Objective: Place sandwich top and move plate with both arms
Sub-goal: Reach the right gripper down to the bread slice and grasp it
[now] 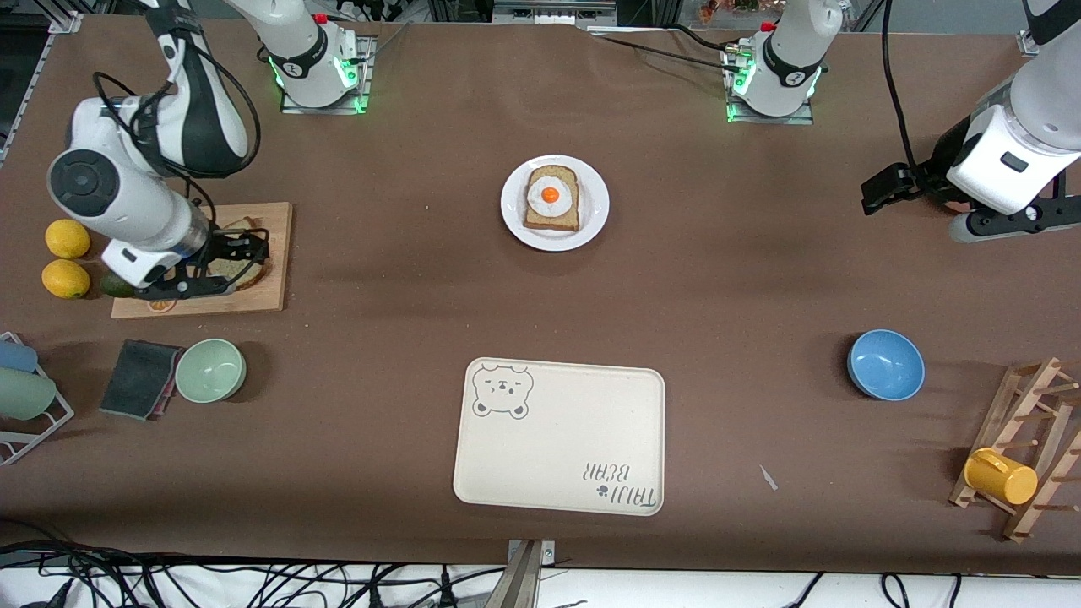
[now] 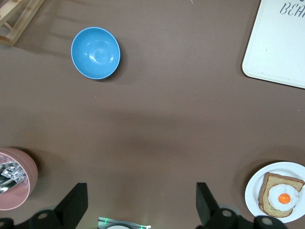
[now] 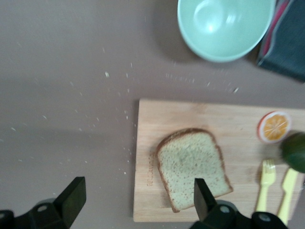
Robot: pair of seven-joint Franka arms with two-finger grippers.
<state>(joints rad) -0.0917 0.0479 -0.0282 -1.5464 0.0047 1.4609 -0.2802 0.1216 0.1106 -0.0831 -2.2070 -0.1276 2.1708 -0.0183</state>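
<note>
Right wrist view shows the step in hand plainly: the sandwich top (image 3: 193,167), a speckled slice with a darker crust, lies flat on the wooden cutting board (image 3: 157,119) with nothing holding it, and the right claw (image 3: 138,198) hangs over it with its two fingers spread wide, one finger over the slice's edge and the other out over the bare brown surface (image 3: 71,95). To do this pick well, I judge the claw should first shift so the slice sits centred between the fingers, then come straight down and pinch across the crust edges rather than the soft middle, gently enough not to fold the bread. A small orange slice (image 3: 274,126), a toy fork and knife (image 3: 276,186) and a dark green fruit (image 3: 295,150) lie on the board just beside the bread, so the nearer finger needs to stay clear of them. In the front view the board sits at the right arm's end of the surface, while the plate (image 1: 513,221), carrying the slice with a fried egg (image 1: 551,196), stands mid-surface, well apart. The left claw (image 2: 140,202) waits with fingers wide over bare surface at its own end, empty.
</note>
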